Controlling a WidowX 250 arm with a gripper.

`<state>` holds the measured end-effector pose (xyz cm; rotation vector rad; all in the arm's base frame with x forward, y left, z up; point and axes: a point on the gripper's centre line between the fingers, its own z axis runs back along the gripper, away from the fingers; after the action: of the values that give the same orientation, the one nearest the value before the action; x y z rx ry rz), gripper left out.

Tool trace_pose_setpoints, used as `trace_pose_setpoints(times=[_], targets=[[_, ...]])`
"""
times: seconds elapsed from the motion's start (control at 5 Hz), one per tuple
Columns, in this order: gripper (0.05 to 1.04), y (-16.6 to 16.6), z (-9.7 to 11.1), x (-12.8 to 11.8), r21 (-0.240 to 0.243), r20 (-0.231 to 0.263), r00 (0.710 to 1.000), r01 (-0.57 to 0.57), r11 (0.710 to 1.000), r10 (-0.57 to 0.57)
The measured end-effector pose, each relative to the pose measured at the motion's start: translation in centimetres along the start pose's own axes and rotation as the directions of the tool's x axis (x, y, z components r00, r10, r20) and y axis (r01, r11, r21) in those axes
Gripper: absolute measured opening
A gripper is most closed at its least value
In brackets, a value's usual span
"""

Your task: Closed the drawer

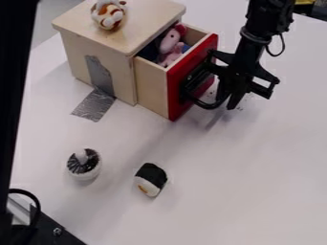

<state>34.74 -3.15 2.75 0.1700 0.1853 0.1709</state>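
End effector [228, 102] beside red drawer front [176, 98]

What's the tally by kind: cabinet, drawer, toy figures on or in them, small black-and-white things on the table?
Cabinet: 1
Drawer: 1
Toy figures: 2 (brown-and-white toy on top, pink toy in drawer)
Black-and-white things: 2 (round one, blocky one)
Total: 6
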Motion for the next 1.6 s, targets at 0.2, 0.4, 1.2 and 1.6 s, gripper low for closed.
trace_pose_setpoints(times=[0.2, 0.4, 1.2, 1.6], targets=[[0.124, 1.3, 0.4, 0.8, -0.01, 0.008, 0.998, -0.056, 0.998, 0.056], [0.124, 2.5, -0.3, 1.3, -0.023, -0.013, 0.995, -0.097, 0.995, 0.097], [0.125, 8.4, -1.6, 1.0, 0.014, -0.072, 0.99, -0.117, 0.993, 0.117], [0.383, 8.7, -2.0, -0.9, 0.002, -0.172, 0.97, -0.175, 0.985, 0.173]])
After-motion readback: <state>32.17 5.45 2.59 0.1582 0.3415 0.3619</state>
